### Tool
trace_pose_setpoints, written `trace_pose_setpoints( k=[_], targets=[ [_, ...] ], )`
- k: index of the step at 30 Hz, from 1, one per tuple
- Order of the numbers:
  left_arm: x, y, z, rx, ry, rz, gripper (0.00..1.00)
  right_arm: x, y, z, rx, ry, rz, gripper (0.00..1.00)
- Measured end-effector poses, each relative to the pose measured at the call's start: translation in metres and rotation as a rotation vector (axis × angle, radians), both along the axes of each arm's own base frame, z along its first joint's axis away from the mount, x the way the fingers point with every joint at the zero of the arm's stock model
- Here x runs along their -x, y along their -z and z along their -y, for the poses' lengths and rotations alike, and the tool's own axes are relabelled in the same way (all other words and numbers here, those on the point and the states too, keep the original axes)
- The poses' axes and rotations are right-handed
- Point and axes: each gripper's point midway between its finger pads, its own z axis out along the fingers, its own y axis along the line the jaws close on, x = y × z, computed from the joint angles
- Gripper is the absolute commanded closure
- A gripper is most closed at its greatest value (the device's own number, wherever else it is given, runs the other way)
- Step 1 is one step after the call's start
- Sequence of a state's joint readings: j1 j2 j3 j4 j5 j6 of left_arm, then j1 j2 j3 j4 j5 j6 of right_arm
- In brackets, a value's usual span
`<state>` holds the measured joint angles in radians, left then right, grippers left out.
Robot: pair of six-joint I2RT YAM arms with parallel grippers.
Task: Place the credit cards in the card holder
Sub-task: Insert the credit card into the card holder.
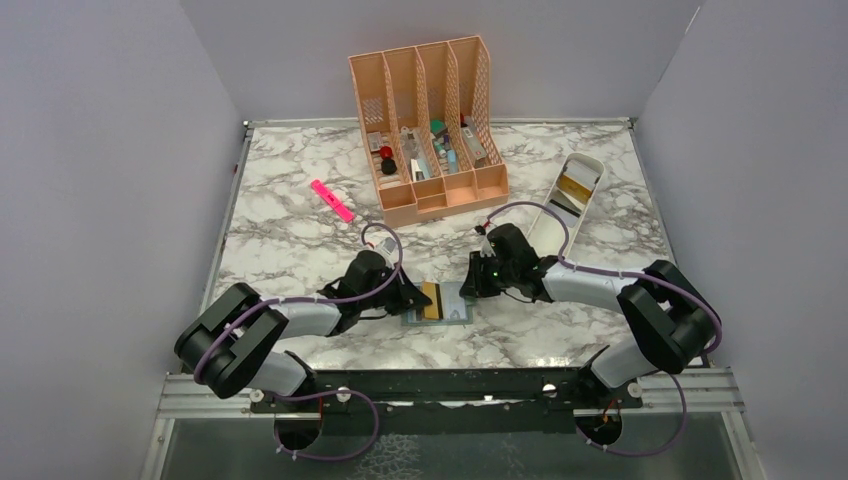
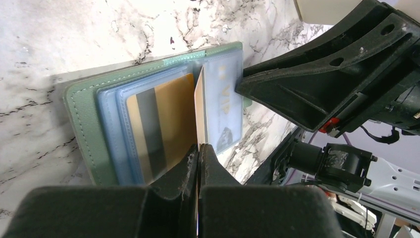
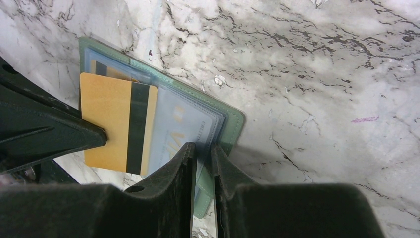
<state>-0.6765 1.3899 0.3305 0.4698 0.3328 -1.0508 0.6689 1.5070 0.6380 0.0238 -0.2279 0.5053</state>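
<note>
Left fingers (image 2: 185, 168) are clenched on one edge of a gold card (image 3: 106, 124). It looks thin, stiff, light and slick, so an edge pinch suits it, though it may pivot if it jams at a pocket mouth. Right fingers (image 3: 183, 163) straddle the edge of a soft clear sleeve of the card holder (image 3: 233, 124), which lies open on the table (image 1: 300, 250) between the arms. Its sleeves hold a striped gold card (image 2: 158, 124) and a VIP card (image 2: 223, 109) — more cards (image 1: 572, 185) sit in the white tray (image 1: 598, 160), far right.

A pink highlighter (image 1: 332, 200) lies on the marble table (image 1: 280, 250) beyond the left claw (image 1: 413, 298), to its left. A peach slotted organizer (image 1: 430, 130) stands farther back. A white oblong tray (image 1: 541, 222) lies just beyond the right claw (image 1: 472, 288).
</note>
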Motion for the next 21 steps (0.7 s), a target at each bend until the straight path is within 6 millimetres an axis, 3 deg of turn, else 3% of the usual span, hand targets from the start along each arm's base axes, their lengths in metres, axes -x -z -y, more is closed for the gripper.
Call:
trace_pose_setpoints(
  k=[21],
  targets=[
    [0.003, 0.0083, 0.0092, -0.008, 0.053, -0.008, 0.97, -0.0002, -0.0001, 0.0, 0.0, 0.0, 0.001, 0.76]
  ],
)
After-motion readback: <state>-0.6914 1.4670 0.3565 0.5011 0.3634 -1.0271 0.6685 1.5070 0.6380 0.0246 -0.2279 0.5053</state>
